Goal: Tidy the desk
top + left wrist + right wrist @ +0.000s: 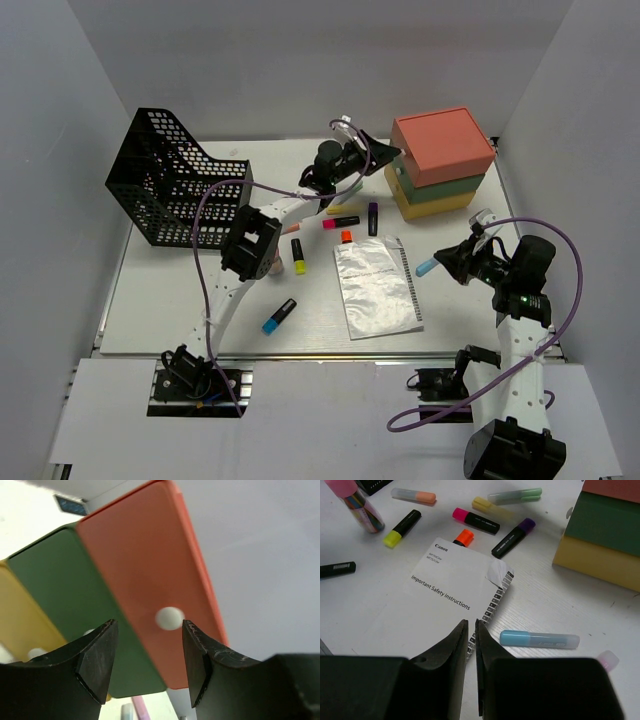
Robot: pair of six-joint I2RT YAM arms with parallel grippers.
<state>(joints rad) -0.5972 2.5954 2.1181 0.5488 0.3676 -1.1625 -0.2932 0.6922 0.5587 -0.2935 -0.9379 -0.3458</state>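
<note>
Bench point(170, 300): white top filling the middle of the overhead view, strewn with markers and a booklet point(375, 288). A black mesh basket point(170, 185) and a drawer box point(440, 160) stand at the back.

Left pincer point(148, 650) is partly open and empty, its jaws either side of the white knob point(169, 618) on the coral top drawer point(145, 555), not touching it.

Right pincer point(471, 625) is nearly closed, only a slit between the jaws, with nothing in it. It hovers above the booklet's corner, with a pale blue marker point(539, 639) just beside.

Risks:
- The knob sits nearer one jaw than the other — a closing pinch may slip off.
- If the stack is loose, a pull could drag the whole box rather than the drawer.
- The round marker may roll if nudged by closed jaws — they need opening first.
</note>
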